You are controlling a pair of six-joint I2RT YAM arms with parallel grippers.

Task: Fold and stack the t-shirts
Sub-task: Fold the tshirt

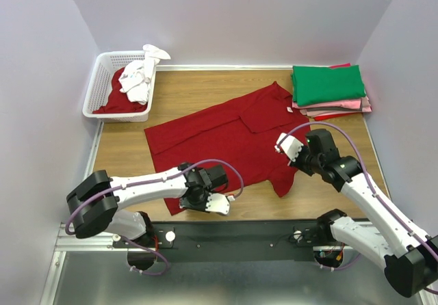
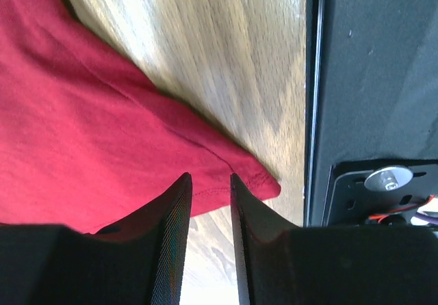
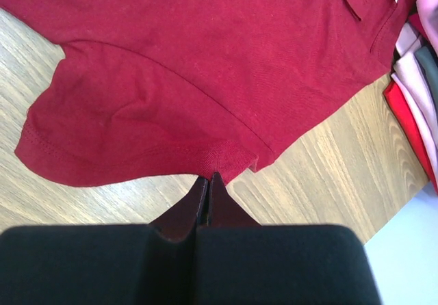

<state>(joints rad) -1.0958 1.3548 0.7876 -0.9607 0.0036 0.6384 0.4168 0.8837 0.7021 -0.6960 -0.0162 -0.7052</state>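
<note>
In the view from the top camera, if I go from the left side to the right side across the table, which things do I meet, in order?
white basket → dark red t-shirt, spread flat → stack of folded t-shirts, with a green one on top.

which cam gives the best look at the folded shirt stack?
Top external: the folded stack sits whole at the far right of the table, green on top, pink and red beneath. Right wrist catches only a sliver of its layered edges at the frame's right margin. Left wrist does not show it.
</note>
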